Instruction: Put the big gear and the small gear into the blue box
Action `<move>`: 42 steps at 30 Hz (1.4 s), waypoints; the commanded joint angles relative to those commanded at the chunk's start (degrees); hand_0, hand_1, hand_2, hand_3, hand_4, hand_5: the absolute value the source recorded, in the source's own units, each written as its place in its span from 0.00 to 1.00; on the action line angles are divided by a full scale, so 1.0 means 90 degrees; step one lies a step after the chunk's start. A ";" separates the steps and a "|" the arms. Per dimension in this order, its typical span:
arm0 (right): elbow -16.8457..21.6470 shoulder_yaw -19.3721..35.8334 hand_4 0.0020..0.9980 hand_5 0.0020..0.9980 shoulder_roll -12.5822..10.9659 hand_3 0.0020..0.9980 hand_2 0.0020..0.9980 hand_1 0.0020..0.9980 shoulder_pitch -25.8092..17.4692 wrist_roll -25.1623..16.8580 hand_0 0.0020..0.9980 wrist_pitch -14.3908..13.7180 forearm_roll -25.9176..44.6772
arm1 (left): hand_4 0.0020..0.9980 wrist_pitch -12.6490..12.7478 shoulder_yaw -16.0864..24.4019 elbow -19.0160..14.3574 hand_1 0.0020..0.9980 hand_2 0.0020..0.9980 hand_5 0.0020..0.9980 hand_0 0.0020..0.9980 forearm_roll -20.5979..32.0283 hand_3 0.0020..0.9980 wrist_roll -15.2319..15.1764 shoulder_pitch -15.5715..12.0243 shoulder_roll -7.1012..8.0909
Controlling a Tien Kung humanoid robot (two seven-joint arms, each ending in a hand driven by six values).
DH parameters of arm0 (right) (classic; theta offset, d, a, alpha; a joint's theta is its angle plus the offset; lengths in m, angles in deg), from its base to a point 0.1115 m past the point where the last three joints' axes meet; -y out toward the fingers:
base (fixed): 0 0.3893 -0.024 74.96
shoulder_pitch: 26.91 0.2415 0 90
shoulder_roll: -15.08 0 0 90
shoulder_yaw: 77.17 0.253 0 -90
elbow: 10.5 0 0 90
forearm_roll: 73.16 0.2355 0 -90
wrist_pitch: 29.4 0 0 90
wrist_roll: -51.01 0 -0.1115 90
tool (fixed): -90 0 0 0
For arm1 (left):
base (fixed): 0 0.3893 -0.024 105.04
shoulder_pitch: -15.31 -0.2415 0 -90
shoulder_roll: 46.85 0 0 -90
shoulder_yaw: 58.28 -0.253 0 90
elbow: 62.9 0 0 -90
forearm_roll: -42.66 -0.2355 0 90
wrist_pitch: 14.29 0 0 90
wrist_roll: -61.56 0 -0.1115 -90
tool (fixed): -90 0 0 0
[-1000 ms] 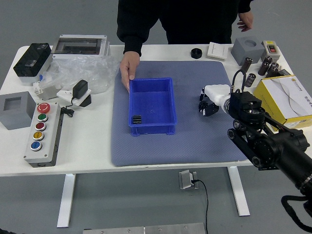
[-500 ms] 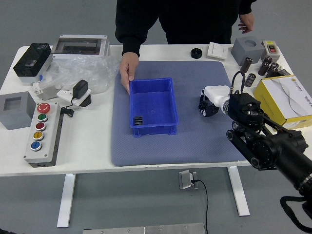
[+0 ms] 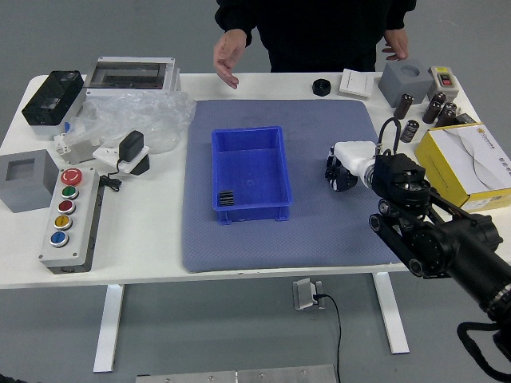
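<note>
The blue box (image 3: 257, 171) — shallow, rectangular, open-topped — sits upright left of the mat's (image 3: 343, 231) middle, its long sides running away from the robot. In its near left corner lies a small black ridged piece (image 3: 226, 198) — which gear, if either, is unclear.

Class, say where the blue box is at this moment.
In the head view, the blue box sits on the left part of the grey mat, left of the robot's right hand.

Room to pass between the blue box (image 3: 259, 171) and right hand (image 3: 356, 158); yellow box (image 3: 444, 162) seemingly crowds the wrist.
</note>
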State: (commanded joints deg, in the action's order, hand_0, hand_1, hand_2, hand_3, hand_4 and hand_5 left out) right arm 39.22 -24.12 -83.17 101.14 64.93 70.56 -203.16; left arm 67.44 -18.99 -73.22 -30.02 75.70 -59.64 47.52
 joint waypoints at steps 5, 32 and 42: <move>-0.0017 0.0015 0.58 0.13 0.0004 0.59 0.48 0.40 -0.0001 -0.0005 0.49 -0.0071 0.0000 | 0.58 -0.0004 -0.0005 0.0000 0.76 0.76 0.30 0.79 -0.0004 0.69 -0.0001 0.0000 0.0000; -0.0076 0.0077 0.57 0.07 0.0037 0.52 0.41 0.38 -0.0018 -0.0001 0.48 -0.0257 0.0000 | 0.58 -0.0006 -0.0006 0.0000 0.76 0.76 0.30 0.79 -0.0014 0.69 -0.0003 -0.0004 0.0005; -0.0043 0.0133 0.56 0.07 0.0012 0.50 0.40 0.37 -0.0021 -0.0003 0.49 -0.0294 0.0000 | 0.58 -0.0006 -0.0002 0.0000 0.76 0.76 0.30 0.79 -0.0001 0.69 0.0000 -0.0010 0.0002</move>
State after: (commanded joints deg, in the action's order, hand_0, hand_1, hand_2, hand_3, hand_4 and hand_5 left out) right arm 38.83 -22.92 -83.07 100.95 64.90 67.92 -203.16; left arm 67.39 -19.01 -73.22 -30.03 75.70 -59.73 47.54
